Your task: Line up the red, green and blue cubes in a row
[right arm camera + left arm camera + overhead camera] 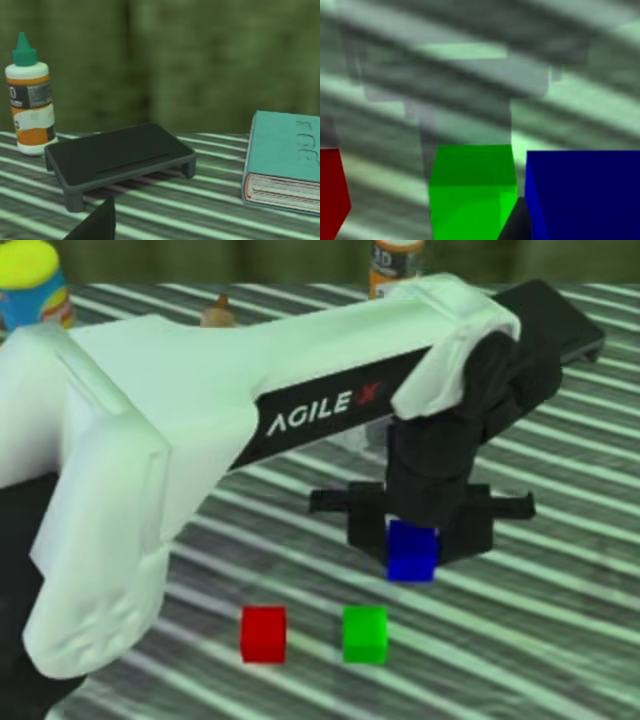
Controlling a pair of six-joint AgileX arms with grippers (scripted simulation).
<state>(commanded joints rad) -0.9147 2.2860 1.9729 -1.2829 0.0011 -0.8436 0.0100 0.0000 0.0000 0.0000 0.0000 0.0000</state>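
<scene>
Held in the left hand (412, 530), the blue cube (411, 551) is gripped just behind the green cube (364, 633), which sits right of the red cube (263, 633) near the bench's (560, 620) front edge. All three are judged light, rigid and smooth, best taken on opposite flat faces. Part of the right hand is seen.

On the table (560, 640), the red cube (263, 633) sits left of the green cube (365, 633), the two side by side with a gap between. The blue cube (411, 551) is behind and just right of the green one, under the left end effector (415, 530). Farther back stand a glue bottle (30, 100) and, beside it, a low tray-like stand (117, 157). A book (285, 162) lies near that stand.
</scene>
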